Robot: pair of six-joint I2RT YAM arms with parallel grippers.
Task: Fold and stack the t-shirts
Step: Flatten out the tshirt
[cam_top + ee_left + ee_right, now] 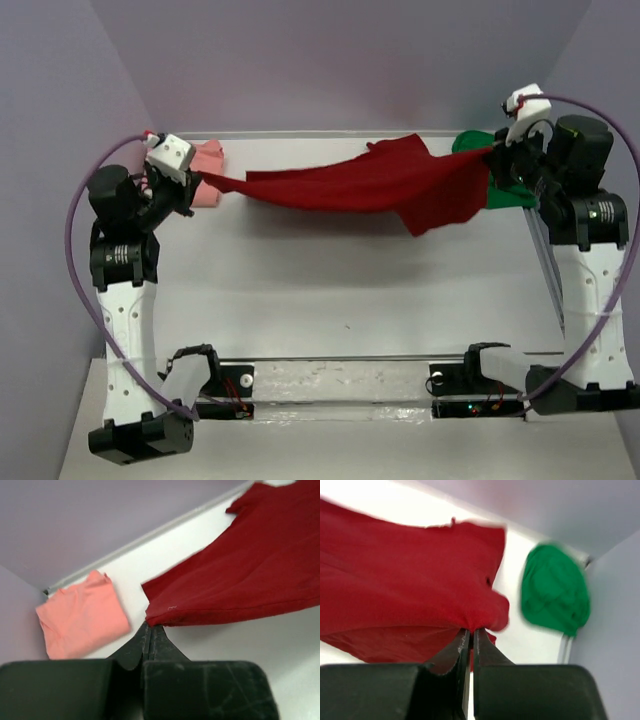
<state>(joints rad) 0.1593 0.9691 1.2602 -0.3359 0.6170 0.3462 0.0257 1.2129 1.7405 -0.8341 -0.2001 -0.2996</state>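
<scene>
Dark red t-shirt [370, 183] hangs stretched, sagging, creased

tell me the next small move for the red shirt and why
Probably lower both hands together to spread the dark red t-shirt flat on the table. The left hand and right hand are each shut on opposite ends, and it hangs stretched between them, unfolded.

L arm [128, 330] & R arm [592, 300]: white links w/ black joints, purple cables [69, 230], black pincer fingers [165, 650].

Bright, even light; blurred wrist views
</scene>
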